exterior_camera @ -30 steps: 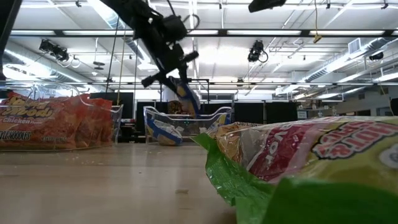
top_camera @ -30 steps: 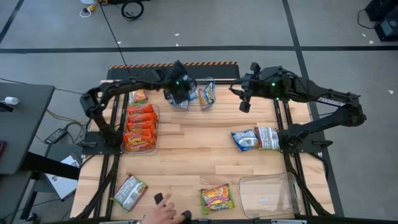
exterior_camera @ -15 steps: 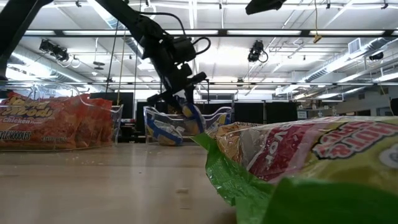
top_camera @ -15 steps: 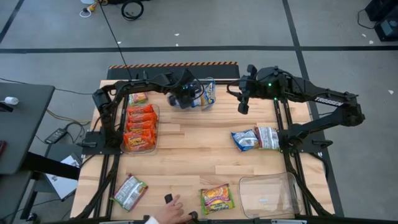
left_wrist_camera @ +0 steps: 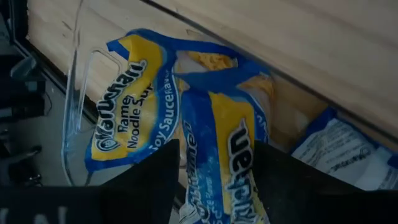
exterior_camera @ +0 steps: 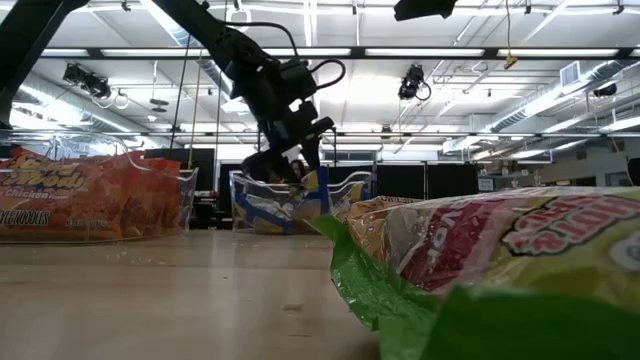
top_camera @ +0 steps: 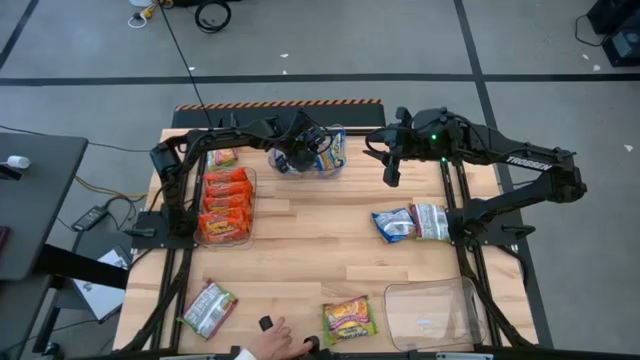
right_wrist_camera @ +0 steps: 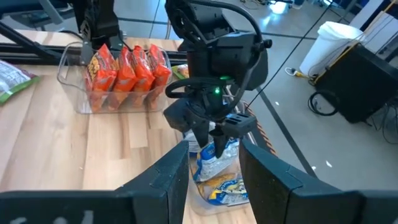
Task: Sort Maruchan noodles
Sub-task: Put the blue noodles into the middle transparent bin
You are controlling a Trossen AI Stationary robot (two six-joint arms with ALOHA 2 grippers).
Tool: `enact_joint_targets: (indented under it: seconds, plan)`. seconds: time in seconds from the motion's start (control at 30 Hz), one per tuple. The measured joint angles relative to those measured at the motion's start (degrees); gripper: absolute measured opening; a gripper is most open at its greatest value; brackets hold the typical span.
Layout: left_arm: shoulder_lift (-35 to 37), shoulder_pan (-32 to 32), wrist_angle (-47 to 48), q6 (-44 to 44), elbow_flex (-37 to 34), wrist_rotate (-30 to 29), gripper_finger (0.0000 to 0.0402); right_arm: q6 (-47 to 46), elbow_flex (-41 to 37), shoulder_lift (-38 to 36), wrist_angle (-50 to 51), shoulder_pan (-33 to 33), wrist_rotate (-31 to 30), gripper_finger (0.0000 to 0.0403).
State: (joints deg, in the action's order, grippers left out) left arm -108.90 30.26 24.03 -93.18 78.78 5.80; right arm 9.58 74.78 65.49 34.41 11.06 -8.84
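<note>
The left gripper [top_camera: 300, 158] hangs over the clear plastic tray [top_camera: 338, 168] at the far middle of the wooden tabletop [top_camera: 310, 240], its fingers on either side of a blue-and-yellow crinkly ramen packet [left_wrist_camera: 221, 155] that stands on end in that tray; whether they pinch the packet or have let it go I cannot tell. A second blue-and-yellow packet [left_wrist_camera: 134, 134] lies flat in the same tray beside it. The right gripper [top_camera: 392, 170] hovers above bare wood just to the right of that tray, fingers parted and holding nothing. A long clear tray [top_camera: 247, 205] on the left side holds a row of orange-red ramen packets [top_camera: 226, 203], and one yellow-green packet [top_camera: 224, 156] lies on the tabletop just beyond it. A blue-and-white packet and a maroon-and-white packet lie side by side near the right edge. At the near edge rest a silver-white packet with red print [top_camera: 209, 309] and a yellow-green packet with pink [top_camera: 347, 320], with an empty-looking clear tray [top_camera: 432, 312] to the right. A person's hand [top_camera: 270, 340] reaches in between those two near packets.
</note>
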Motion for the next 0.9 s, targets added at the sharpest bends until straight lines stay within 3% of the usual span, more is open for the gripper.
enact_joint_targets:
  seconds: [0.3, 0.53, 0.67, 0.77, 0.9]
  plan:
    - [0.0, -0.1, -2.6, 6.3, 0.0, -0.5, 0.0204, 0.0, 0.0, 0.0, 0.1, -0.2, 0.1, 0.0147]
    - [-1.3, -2.0, -2.1, 5.9, 0.1, 0.4, 0.0102, 0.0, 0.0, 0.0, 0.2, -0.2, 0.1, 0.0147]
    - [-1.8, -4.3, -3.9, -1.8, 0.0, -1.1, 0.0045, 0.0, 0.0, 0.0, 0.2, -0.2, 0.1, 0.0147]
    - [-1.9, -5.4, -7.4, -5.2, 0.0, -2.5, 0.0021, -0.1, 0.0, 0.0, 0.2, -0.2, 0.1, 0.0147]
    - [-1.9, -5.5, -6.7, -11.4, 0.0, -2.6, 0.0019, -2.0, 0.0, 0.0, 0.2, -0.2, 0.1, 0.0147]
